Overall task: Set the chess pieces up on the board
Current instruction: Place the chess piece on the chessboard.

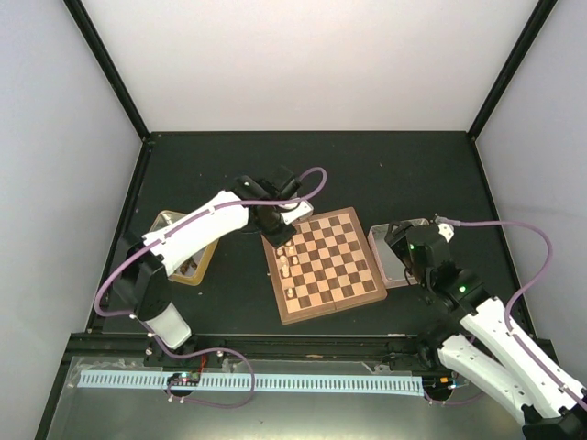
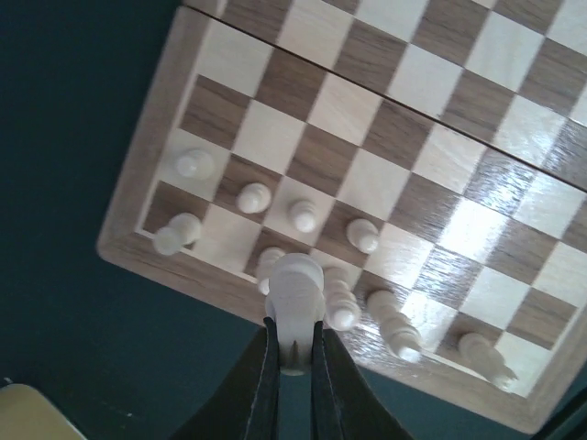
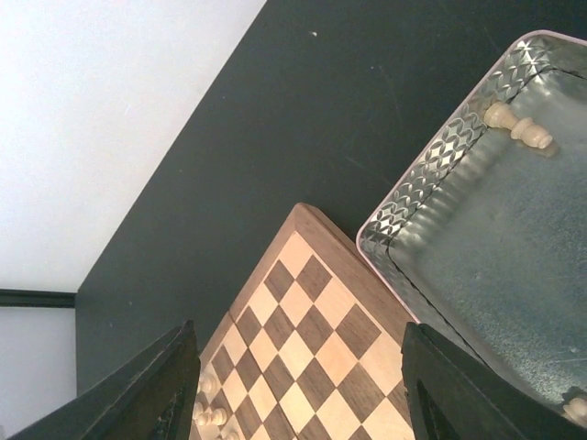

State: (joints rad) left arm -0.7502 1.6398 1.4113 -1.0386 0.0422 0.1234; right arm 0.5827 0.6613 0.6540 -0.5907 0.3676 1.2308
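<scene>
The wooden chessboard (image 1: 326,266) lies mid-table; it also shows in the left wrist view (image 2: 440,137) and the right wrist view (image 3: 303,367). Several pale tan chess pieces (image 2: 303,215) stand or lie along its left edge. My left gripper (image 2: 293,353) is shut on a pale tan chess piece (image 2: 295,298) and holds it over the board's left rim; it shows from above (image 1: 275,225). My right gripper (image 3: 298,394) is open and empty, above the board's right side, beside the silver tray (image 3: 431,183). No dark pieces are in view.
The silver tray (image 1: 390,261), right of the board, holds a pale piece (image 3: 518,126) and another at its edge (image 3: 576,408). A gold tin (image 1: 188,266) sits left of the board, partly under the left arm. The dark mat has white walls around it.
</scene>
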